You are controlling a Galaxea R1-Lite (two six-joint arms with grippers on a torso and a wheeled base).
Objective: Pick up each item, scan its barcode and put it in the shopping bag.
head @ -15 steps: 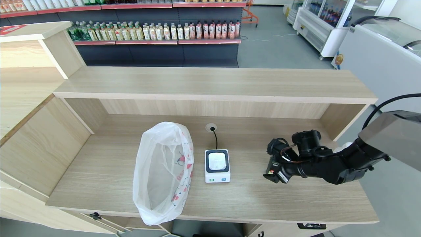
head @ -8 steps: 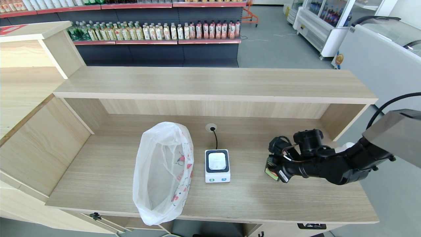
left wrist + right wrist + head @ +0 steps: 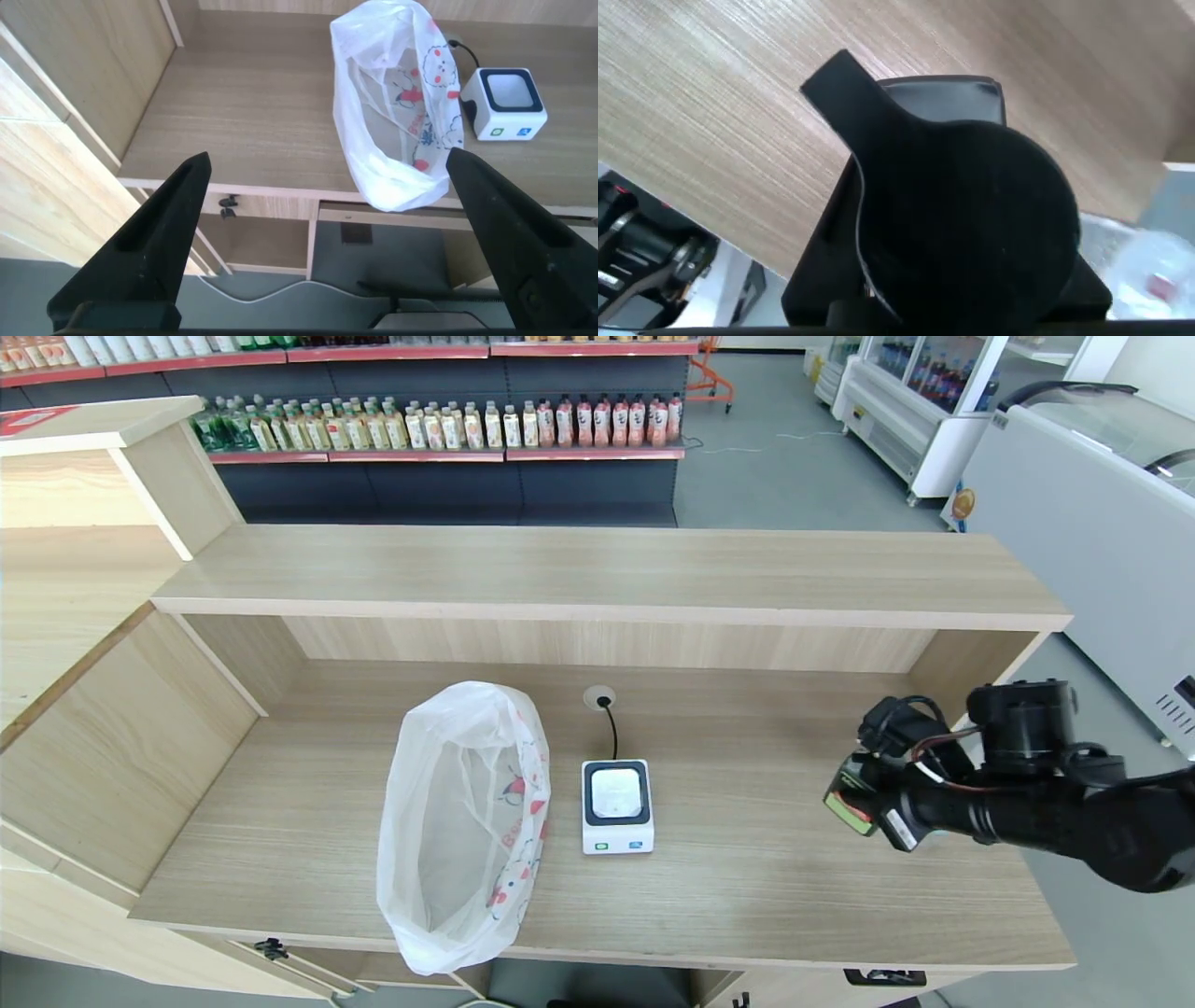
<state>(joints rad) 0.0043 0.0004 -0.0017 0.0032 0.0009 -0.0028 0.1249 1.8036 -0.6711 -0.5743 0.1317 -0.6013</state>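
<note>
Your right tool grasps a small green-and-red item above the right end of the tabletop, well apart from the scanner and shopping bag; your left tool hangs released

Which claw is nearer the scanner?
Right: the right claw hangs over the counter right of the scanner; left claw is off the counter's front edge, past the bag.
</note>
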